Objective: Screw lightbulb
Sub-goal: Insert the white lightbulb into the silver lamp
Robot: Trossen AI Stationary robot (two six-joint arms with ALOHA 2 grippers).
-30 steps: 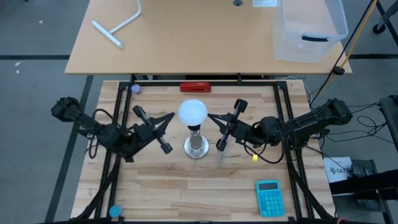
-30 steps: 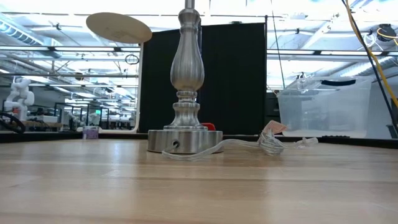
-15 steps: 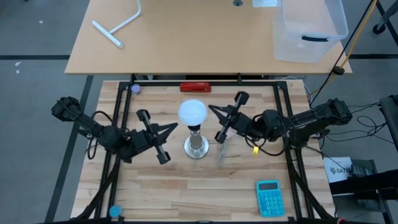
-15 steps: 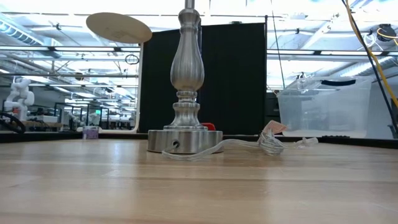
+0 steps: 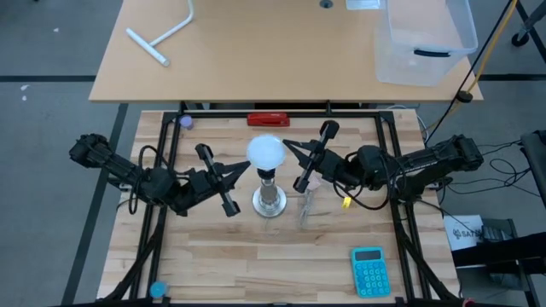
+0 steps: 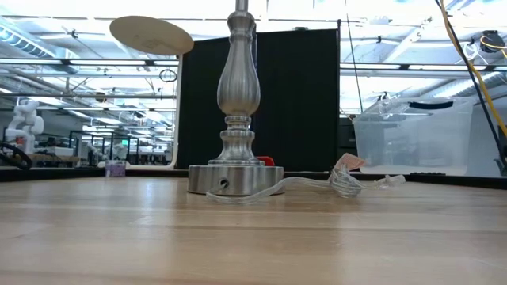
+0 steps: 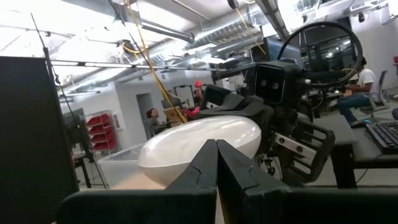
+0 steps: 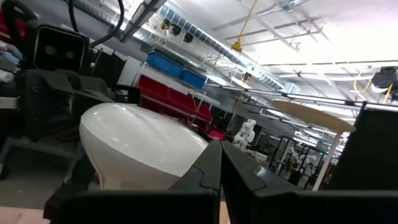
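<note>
White domed lightbulb (image 5: 265, 152) atop silver lamp stand (image 5: 269, 201). Left gripper (image 5: 246, 168) at its 8 o'clock, right gripper (image 5: 287, 144) at 3 o'clock; both pinched closed, empty, tips just beside bulb.

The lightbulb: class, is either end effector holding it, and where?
Neither. The lightbulb sits atop the lamp stand; the shut left end effector and right end effector flank it.

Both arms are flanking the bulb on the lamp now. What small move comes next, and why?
Probably close in on the bulb's side with the right gripper still shut: both it and the left gripper are shut, pointing at the lightbulb atop the lamp stand. Shut fingers can push on opposite sides of the bulb's head to turn it.
</note>
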